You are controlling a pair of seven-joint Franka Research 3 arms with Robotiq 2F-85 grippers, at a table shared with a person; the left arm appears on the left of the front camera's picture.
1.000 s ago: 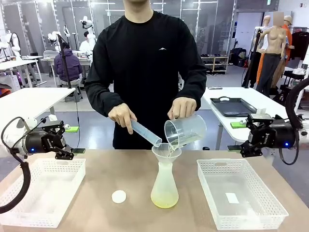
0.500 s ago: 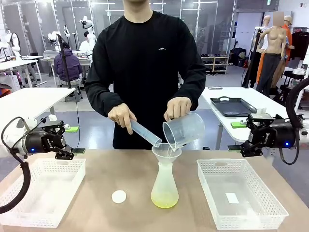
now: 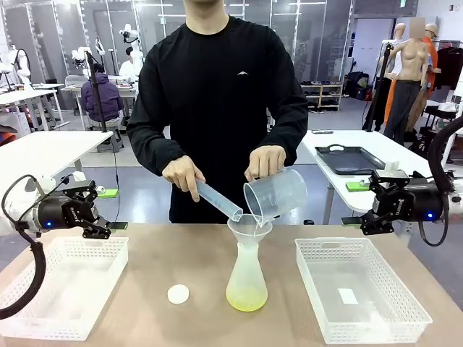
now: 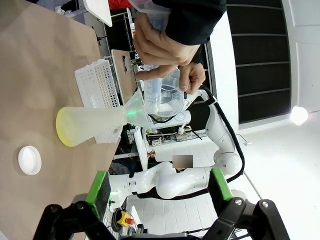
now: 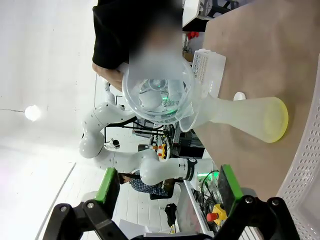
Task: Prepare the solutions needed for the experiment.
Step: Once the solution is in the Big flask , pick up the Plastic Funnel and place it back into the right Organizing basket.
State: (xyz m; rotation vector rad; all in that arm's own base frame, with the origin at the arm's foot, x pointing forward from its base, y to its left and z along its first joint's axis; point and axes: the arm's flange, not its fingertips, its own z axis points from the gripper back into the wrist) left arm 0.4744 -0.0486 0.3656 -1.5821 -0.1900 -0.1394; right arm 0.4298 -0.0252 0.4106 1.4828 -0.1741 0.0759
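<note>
The beaker [image 3: 275, 194] has just run dry over the funnel [image 3: 249, 225], so the solution [image 3: 247, 298] now pools in the flask [image 3: 247, 275] at mid-table and this pour looks finished, while left gripper [image 3: 98, 211] and right gripper [image 3: 370, 202] hang wide open, empty.

We are observing a matt, smooth, wood-toned brown tabletop [image 3: 188, 253]. We are reading the flask [image 3: 247, 278] and the funnel [image 3: 249, 230] as frosted and translucent, and we cannot tell whether they are plastic or glass. The solutions [image 3: 246, 300] are showing through the flask wall as a pale yellow-green, translucent liquid. We are noting a clear, smooth, glossy beaker [image 3: 278, 194] and a clear cylinder [image 3: 217, 199]. Both baskets, left [image 3: 72, 241] and right [image 3: 347, 242], are appearing as white perforated plastic. The disc [image 3: 178, 293] is looking white and smooth. The person's sleeve [image 3: 148, 137] is showing as matt black cloth. The left gripper [image 3: 99, 212] and the right gripper [image 3: 367, 202] are presenting black housings with matt green pads [image 4: 98, 192].
</note>
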